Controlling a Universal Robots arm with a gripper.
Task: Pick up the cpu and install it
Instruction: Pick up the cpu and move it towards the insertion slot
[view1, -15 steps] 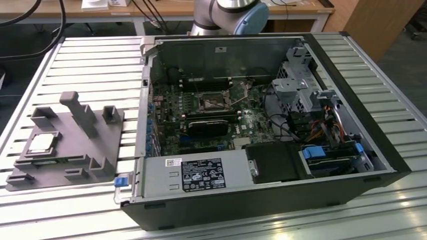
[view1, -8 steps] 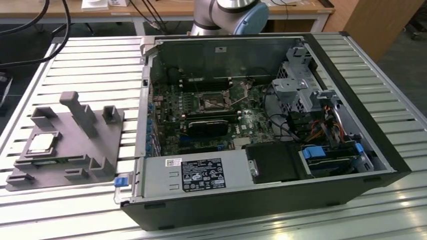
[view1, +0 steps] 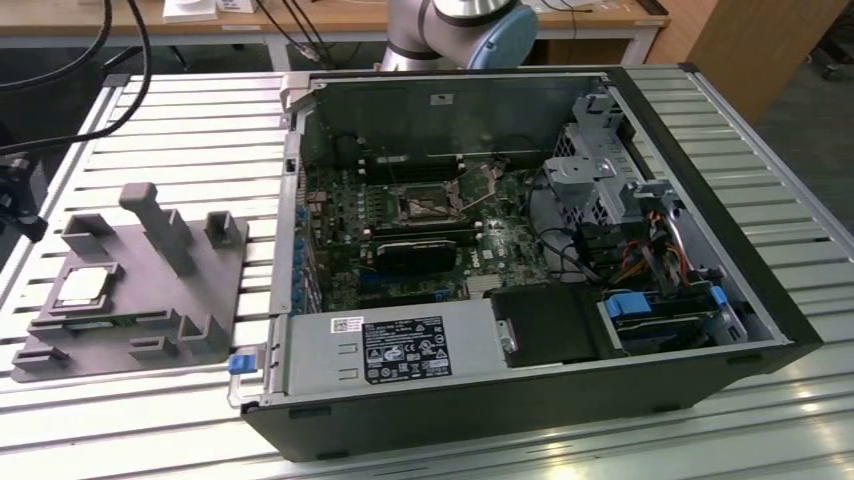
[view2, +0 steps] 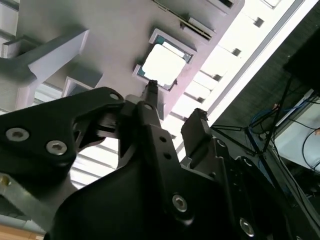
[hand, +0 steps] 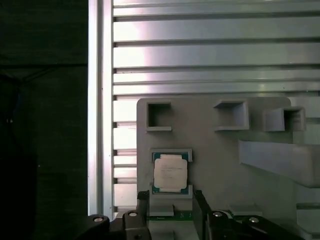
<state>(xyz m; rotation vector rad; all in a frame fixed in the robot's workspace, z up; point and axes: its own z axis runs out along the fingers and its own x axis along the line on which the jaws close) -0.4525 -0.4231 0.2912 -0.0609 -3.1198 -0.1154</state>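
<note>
Cpu (view1: 83, 286) lies flat in a shallow square recess of the grey tray (view1: 154, 262), shiny top up. The tray sits on the slatted surface (view1: 187, 130) at the exterior view's left, just beside the open case (view1: 534, 400) and apart from it. Upright posts stand on the tray's far part; the cpu is on its left side.

Inside the case, the socket (view1: 430, 206) sits on the green board, well apart from the cpu.

Gripper (hand: 171, 199) is over the tray's edge in both wrist views. Fingers (hand: 142, 201) are spread wide, with a gap about the cpu's width, and hold nothing. The cpu (hand: 170, 172) lies just past the fingertips, in line with the gap. In the second wrist view one fingertip of the gripper (view2: 174, 102) appears close to the cpu's (view2: 162, 64) edge; I cannot tell whether they touch.

Arm base (view1: 461, 30) stands behind the case, on the far side.
</note>
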